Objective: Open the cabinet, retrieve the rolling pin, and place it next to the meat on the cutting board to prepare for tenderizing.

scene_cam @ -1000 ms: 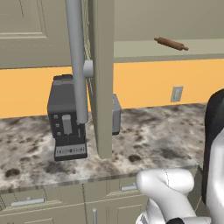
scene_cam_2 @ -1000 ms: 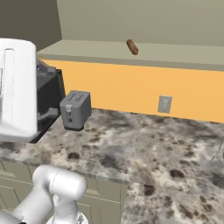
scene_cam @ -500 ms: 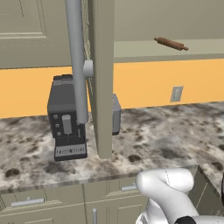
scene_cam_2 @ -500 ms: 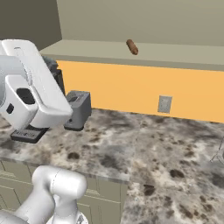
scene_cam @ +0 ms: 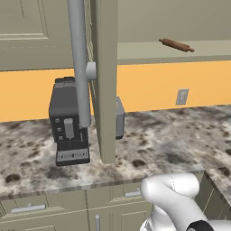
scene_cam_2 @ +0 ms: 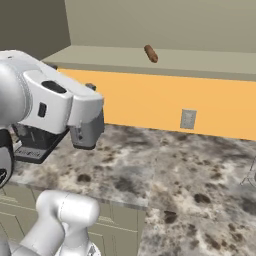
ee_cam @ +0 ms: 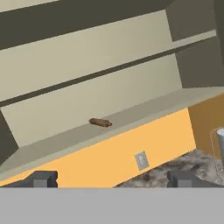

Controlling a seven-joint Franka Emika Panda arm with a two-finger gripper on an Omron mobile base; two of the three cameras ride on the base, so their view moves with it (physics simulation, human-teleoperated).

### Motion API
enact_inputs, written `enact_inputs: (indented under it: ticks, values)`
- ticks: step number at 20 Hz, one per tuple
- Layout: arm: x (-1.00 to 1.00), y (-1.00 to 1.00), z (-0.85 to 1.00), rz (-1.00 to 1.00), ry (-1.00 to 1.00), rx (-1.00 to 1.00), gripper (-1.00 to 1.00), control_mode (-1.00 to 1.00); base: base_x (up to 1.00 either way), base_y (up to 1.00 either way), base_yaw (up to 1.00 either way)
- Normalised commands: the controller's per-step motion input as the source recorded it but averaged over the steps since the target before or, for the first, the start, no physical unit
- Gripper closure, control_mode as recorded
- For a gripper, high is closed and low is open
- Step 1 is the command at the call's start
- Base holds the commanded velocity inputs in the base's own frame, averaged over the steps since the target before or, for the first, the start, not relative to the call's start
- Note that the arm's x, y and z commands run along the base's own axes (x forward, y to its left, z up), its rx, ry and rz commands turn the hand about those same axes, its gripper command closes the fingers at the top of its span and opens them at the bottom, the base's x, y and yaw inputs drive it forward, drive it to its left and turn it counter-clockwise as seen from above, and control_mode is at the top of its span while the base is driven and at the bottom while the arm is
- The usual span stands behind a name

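I see the rolling pin (scene_cam: 176,45) lying on the bottom shelf (scene_cam: 207,50) of the open cabinet (scene_cam: 104,67), well to the right of the swung-out door; in the hand view it (ee_cam: 100,122) sits on the same shelf, alone, toward the back. From the right base view the pin (scene_cam_2: 150,53) appears end-on, on the pale shelf board. The cabinet door stands edge-on to the left base camera, its long grey bar handle (scene_cam: 79,63) running vertically in front of it.

Below the shelf runs an orange backsplash (scene_cam_2: 150,105) with a grey wall outlet (scene_cam_2: 187,119). Under it, the desk (scene_cam_2: 200,170) is mottled grey-brown stone. A dark coffee machine (scene_cam: 67,122) stands on the desk at left, behind the door handle; a grey toaster (scene_cam: 119,118) is partly hidden by the door edge. Taupe drawer fronts (scene_cam: 40,212) with short horizontal handles sit under the desk edge.

End effector (ee_cam: 113,178): both finger tips visible at the bottom of the hand view, set wide apart, nothing between them, aimed up at the shelf. In the right base view the hand (scene_cam_2: 75,115) hangs above the desk at left, well apart from the pin.
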Motion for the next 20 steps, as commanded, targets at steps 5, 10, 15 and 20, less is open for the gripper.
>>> enact_inputs:
  ticks: [5,10,15,20]
  values:
    - [0.16,0.12,0.12,0.31,0.1,-0.25,-1.0,-1.0,0.0,0.0,0.0]
    - [0.11,0.15,0.0,0.1,0.11,-0.04,-1.0,-1.0,0.0,0.0,0.0]
    - [0.11,0.0,0.0,0.01,0.0,0.0,-1.0,-1.0,0.0,0.0,0.0]
    - [0.13,0.03,-0.02,0.12,0.0,-0.01,-1.0,-1.0,0.0,0.0,0.0]
